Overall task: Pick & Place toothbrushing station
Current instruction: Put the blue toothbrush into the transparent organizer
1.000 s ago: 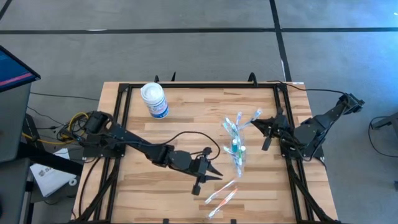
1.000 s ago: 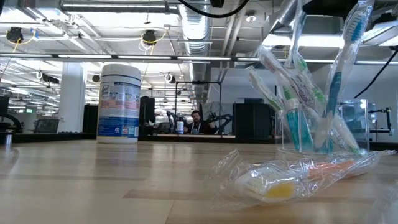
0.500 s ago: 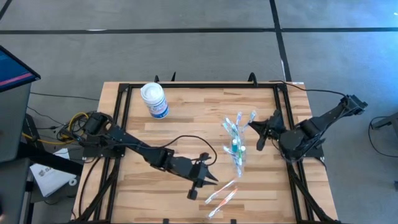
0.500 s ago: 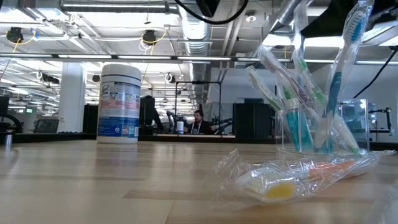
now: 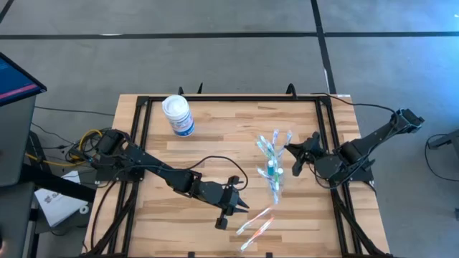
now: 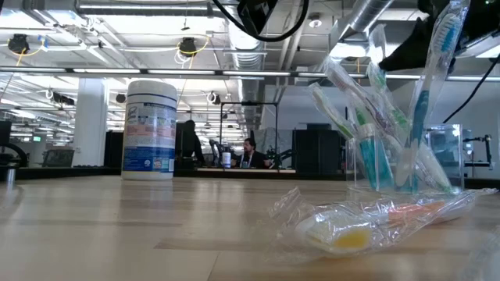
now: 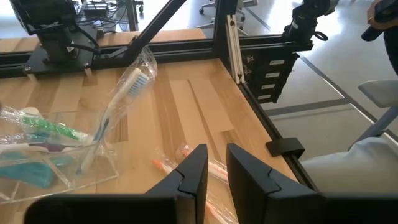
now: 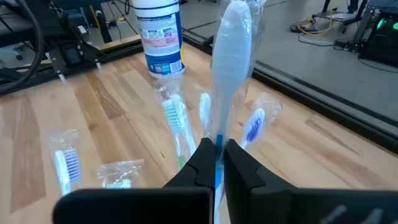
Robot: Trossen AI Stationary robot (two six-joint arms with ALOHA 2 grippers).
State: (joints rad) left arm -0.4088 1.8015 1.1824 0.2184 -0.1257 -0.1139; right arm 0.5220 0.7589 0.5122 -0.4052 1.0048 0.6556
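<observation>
Wrapped brush [image 8: 229, 46]: pinched by its handle in the right gripper [image 8: 217, 157], above the cup [image 5: 272, 170] near the table's [image 5: 193, 158] right edge. Light, stiff, slippery in its film; best held mid-handle. Left gripper [image 7: 212, 167]: narrowly parted, empty, over wrapped brushes [image 5: 256, 222] by the front edge.

The high view looks straight down from well above, taking in the whole wooden table [image 5: 208, 150] and grey floor around it. The low view sits at tabletop height, facing level across the boards into the room behind, close to a wrapped toothbrush [image 6: 367, 222] and the clear cup [image 6: 391, 164]. The left wrist view looks forward past its own fingers [image 7: 189, 177] toward the table's edge and that cup [image 7: 56, 155]. The right wrist view faces across the table toward the white canister [image 8: 160, 34], which the high [image 5: 177, 115] and low [image 6: 150, 131] views also share
</observation>
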